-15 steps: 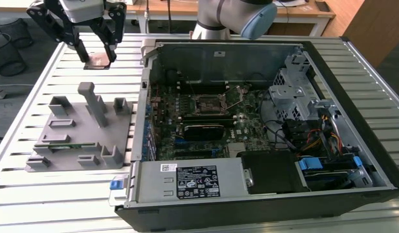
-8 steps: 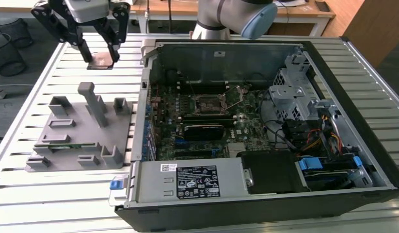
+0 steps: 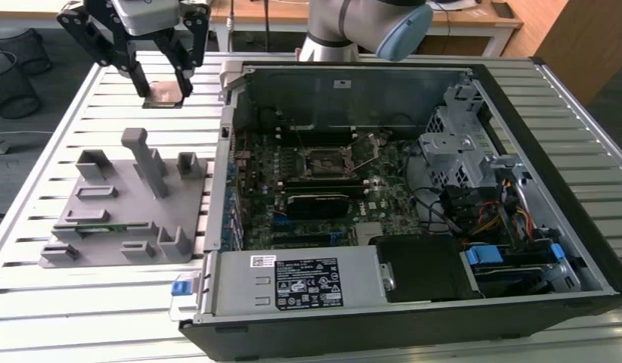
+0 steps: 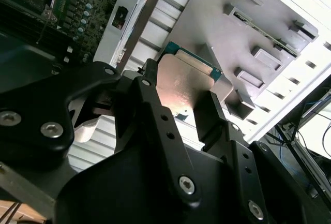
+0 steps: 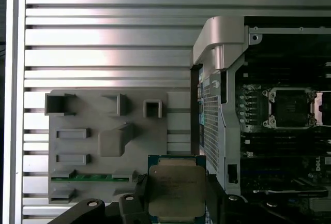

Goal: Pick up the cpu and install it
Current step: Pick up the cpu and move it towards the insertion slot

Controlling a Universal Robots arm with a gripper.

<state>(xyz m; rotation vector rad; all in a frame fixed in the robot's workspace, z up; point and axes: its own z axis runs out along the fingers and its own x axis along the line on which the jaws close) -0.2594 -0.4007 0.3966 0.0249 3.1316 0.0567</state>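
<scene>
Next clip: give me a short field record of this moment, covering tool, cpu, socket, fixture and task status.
tool: shut on the cpu, over the slatted table
cpu: between the tool's fingers, silvery top facing both wrist views
socket: inside the open case, no chip in it
fixture block: on the table, at the exterior view's left of the case
status: cpu picked up, not yet installed

In the second wrist view, part of the chip (image 4: 189,74) is hidden by the hand (image 4: 180,92). The arm (image 3: 336,34) is cut off in the exterior view.
</scene>
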